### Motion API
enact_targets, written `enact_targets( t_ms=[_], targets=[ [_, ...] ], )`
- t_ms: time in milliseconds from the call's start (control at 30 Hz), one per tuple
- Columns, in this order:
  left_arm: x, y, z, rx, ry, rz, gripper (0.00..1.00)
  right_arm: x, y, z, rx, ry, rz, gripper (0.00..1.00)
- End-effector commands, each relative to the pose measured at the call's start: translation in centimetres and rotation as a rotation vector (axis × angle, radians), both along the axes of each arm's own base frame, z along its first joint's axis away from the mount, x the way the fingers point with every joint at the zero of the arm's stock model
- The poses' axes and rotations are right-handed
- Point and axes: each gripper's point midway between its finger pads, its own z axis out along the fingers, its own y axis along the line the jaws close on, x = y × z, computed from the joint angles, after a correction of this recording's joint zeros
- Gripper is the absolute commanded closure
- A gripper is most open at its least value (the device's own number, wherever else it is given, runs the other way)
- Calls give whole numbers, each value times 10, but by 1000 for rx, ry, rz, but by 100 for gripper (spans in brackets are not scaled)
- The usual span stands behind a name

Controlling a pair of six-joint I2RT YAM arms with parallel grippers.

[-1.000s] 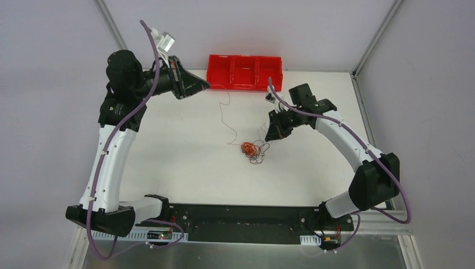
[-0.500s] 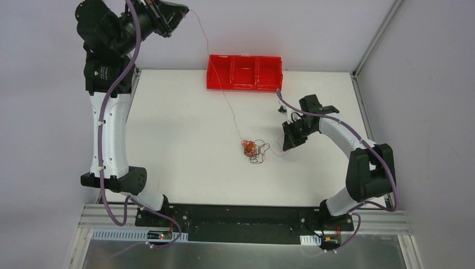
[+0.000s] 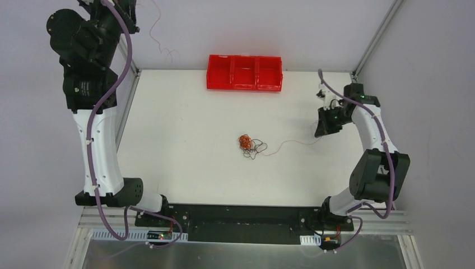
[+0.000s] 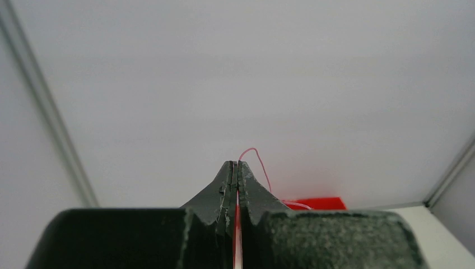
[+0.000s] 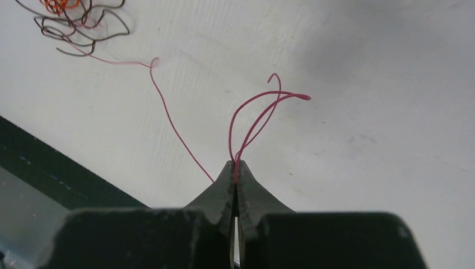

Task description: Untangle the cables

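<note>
A small knotted ball of orange, black and red cables (image 3: 248, 145) lies mid-table; it also shows at the top left of the right wrist view (image 5: 73, 22). My right gripper (image 3: 321, 131) is shut on a thin red wire (image 3: 291, 142) that runs along the table to the ball; the pinch shows in the right wrist view (image 5: 236, 163), with a loop of the wire (image 5: 255, 115) beyond the tips. My left gripper (image 4: 236, 163) is raised high at the back left, shut on another thin red wire (image 3: 159, 39) that hangs loose, apart from the ball.
A red three-compartment bin (image 3: 245, 72) stands at the table's back edge, also low in the left wrist view (image 4: 315, 203). Grey walls and metal frame posts (image 3: 375, 39) surround the white table (image 3: 185, 129). A black base rail (image 3: 246, 221) runs along the near edge.
My left arm has swung up and to the left, drawing its red wire out of the ball. My right gripper has moved right and back, stretching its wire. The ball has shifted slightly.
</note>
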Motion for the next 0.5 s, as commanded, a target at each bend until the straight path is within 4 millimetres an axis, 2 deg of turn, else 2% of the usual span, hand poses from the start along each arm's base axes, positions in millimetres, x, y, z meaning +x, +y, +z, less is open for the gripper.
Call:
enact_targets(
  t_ms=[0,100,167,300,467],
  targets=[
    [-1,50,-46,61,109,192,100,7,-28,53,9,-106,-19,100],
    [4,45,-83,88,184,124,100,-1,-20,62,76,-63,-4,100],
    [7,46,-96,77,209,108,100,-7,-9,65,131,-35,5,100],
    [20,42,-94,55,199,61,100,-13,3,63,173,-5,8,100],
    [39,24,-73,-7,154,-55,100,-12,13,66,224,2,-8,100]
  ],
)
